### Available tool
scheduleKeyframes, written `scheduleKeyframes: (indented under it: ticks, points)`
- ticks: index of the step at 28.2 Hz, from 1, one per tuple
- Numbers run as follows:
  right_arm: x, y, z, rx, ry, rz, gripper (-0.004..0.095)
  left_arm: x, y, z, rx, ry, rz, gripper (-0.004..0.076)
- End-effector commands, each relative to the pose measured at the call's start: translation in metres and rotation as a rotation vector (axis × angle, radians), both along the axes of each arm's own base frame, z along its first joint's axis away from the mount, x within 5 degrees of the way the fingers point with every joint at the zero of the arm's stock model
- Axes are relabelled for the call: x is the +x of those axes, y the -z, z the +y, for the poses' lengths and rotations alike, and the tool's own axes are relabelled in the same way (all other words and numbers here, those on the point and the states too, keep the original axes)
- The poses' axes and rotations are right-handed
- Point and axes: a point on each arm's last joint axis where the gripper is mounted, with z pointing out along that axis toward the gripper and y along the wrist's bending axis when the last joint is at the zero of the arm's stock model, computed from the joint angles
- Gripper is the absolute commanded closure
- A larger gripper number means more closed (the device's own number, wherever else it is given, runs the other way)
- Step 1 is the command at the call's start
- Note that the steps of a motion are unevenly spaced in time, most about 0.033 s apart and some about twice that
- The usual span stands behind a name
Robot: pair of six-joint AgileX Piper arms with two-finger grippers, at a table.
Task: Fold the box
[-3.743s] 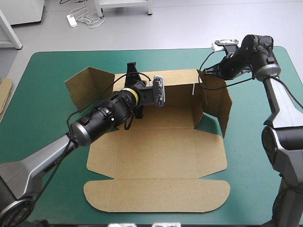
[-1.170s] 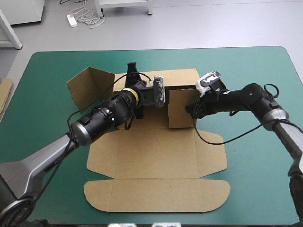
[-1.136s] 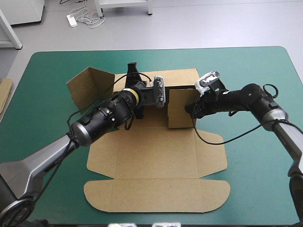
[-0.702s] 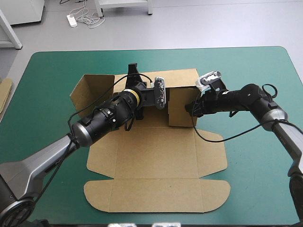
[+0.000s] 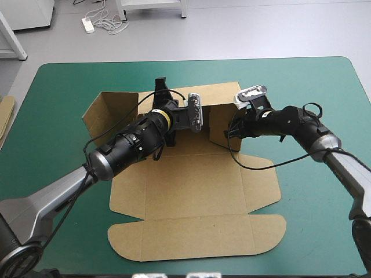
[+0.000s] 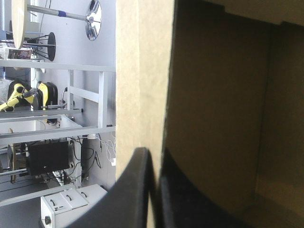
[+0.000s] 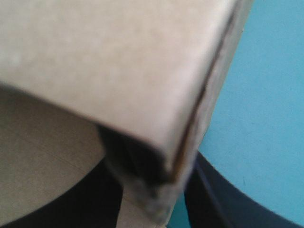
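The brown box (image 5: 191,185) lies on the teal-green cover with its base and lid (image 5: 197,234) flat. Its back wall (image 5: 217,94) stands up. The left side flap (image 5: 110,110) is raised too. My left gripper (image 5: 162,90) reaches over the base to the back wall's top edge. In the left wrist view it (image 6: 154,190) is shut on that board edge. My right gripper (image 5: 232,130) comes in from the right and has its open fingers around the right wall (image 5: 219,124), turned inward against the back wall. In the right wrist view the wall's corner (image 7: 161,190) sits between its fingers.
An edge of more brown board (image 5: 6,113) shows at the table's left edge. The box takes up the middle of the table, its lid reaching close to the near edge.
The right gripper has swung the right wall in from its spread position and carried it farther left. The left flap has turned inward. The base and lid have slid slightly right.
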Motion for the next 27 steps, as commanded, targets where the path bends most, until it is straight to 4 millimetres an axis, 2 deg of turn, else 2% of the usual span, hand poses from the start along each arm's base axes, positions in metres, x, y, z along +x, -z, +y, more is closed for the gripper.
scheduleKeyframes:
  ticks: [1,9,17,19,25,27]
  points:
    - [-0.001,-0.035,0.0,0.059,0.023,-0.125,0.0649,-0.008,-0.017,0.0,-0.095,-0.006,-0.006,0.0733]
    - [-0.002,-0.049,0.003,0.052,-0.027,-0.134,0.092,-0.008,-0.017,0.0,-0.09,-0.004,-0.009,0.0733]
    - [-0.001,-0.051,0.003,0.056,-0.018,-0.147,0.0925,-0.008,-0.019,0.0,-0.09,0.002,-0.019,0.0715]
    - [0.0,-0.051,0.002,0.062,-0.009,-0.15,0.0925,-0.009,-0.021,0.001,-0.092,0.004,-0.025,0.0655]
    - [0.002,-0.053,0.002,0.083,0.024,-0.158,0.0924,-0.022,-0.037,0.006,-0.147,0.008,-0.029,0.0392]
    - [0.002,-0.053,0.001,0.087,0.032,-0.156,0.0925,-0.03,-0.041,0.003,-0.181,0.027,-0.013,0.0353]
